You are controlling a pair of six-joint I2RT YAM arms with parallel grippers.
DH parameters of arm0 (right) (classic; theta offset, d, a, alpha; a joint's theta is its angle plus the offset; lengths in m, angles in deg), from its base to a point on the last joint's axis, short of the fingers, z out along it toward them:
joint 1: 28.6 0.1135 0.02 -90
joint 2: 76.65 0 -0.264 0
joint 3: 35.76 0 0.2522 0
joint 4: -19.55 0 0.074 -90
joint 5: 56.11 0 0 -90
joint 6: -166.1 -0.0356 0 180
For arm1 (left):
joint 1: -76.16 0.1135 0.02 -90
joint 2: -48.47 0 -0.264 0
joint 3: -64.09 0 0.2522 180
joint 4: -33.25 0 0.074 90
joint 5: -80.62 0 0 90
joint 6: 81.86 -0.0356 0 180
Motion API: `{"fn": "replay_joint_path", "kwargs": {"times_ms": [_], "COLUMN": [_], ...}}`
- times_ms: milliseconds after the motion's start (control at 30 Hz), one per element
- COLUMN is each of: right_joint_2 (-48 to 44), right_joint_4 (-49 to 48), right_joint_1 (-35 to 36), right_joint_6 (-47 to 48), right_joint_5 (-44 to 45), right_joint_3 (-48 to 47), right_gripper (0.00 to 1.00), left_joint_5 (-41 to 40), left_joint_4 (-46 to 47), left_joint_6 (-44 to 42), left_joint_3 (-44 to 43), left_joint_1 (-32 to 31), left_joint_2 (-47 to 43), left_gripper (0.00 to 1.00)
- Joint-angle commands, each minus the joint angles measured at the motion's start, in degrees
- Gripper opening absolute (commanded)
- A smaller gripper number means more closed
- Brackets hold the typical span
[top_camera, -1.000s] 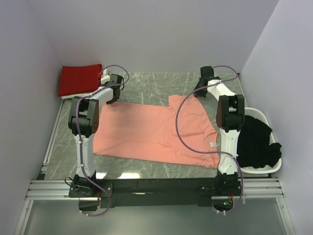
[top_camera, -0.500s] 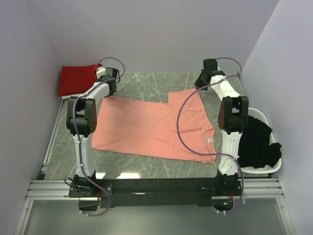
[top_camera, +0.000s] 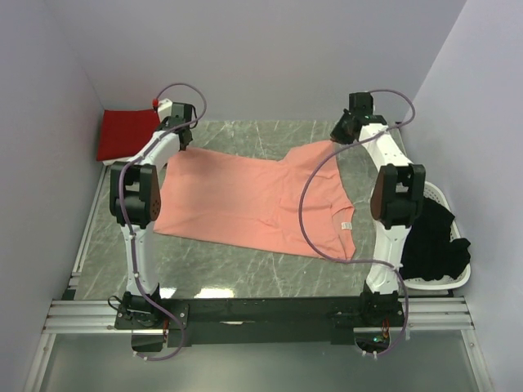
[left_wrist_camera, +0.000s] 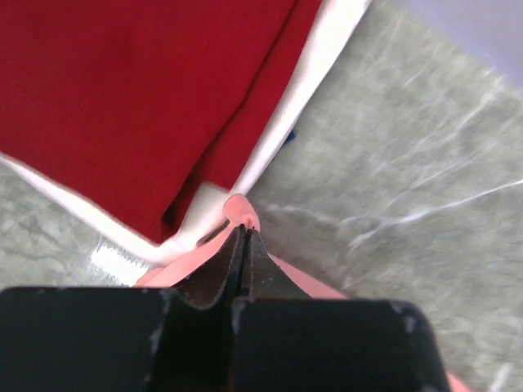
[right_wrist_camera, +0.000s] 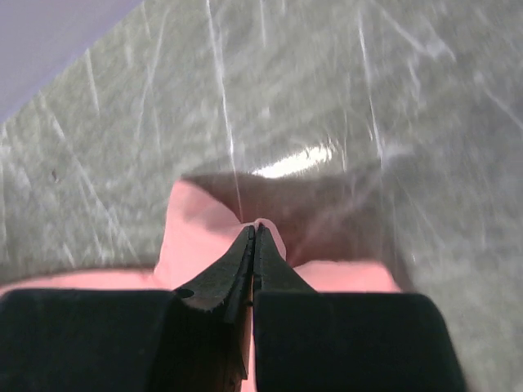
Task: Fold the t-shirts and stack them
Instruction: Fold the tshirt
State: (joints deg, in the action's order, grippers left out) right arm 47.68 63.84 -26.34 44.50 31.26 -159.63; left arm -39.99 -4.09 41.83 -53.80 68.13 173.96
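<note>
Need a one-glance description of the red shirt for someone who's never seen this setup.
Go to the far left corner of the grey marble table. The red shirt lies there folded on a white shirt. It is the only dark red piece; the pink shirt beside it is held up by its far edge in both grippers.

The left arm (top_camera: 137, 249) and right arm (top_camera: 386, 249) are showing white link shells broken up by black joint housings. A lilac cable (top_camera: 302, 208) is running loosely along each. The left end effector (left_wrist_camera: 244, 235) and right end effector (right_wrist_camera: 254, 233) are showing matte black fingers, and pale scuffs are flecking the blocks behind them.
</note>
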Motion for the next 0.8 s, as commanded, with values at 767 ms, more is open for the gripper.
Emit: {"fn": "replay_joint_path", "kwargs": {"times_ms": [767], "right_joint_2": [-58.84], "right_joint_4": [-17.34], "right_joint_1": [3.98], "right_joint_6": [-6.37], "right_joint_5": [-3.07], "right_joint_3": [66.93], "right_gripper": [0.00], "left_joint_5": [-1.12], "left_joint_4": [14.16], "left_joint_6": [15.79], "left_joint_3": [39.53], "left_joint_1": [2.05], "left_joint_2": [-27.40], "left_gripper": [0.01]}}
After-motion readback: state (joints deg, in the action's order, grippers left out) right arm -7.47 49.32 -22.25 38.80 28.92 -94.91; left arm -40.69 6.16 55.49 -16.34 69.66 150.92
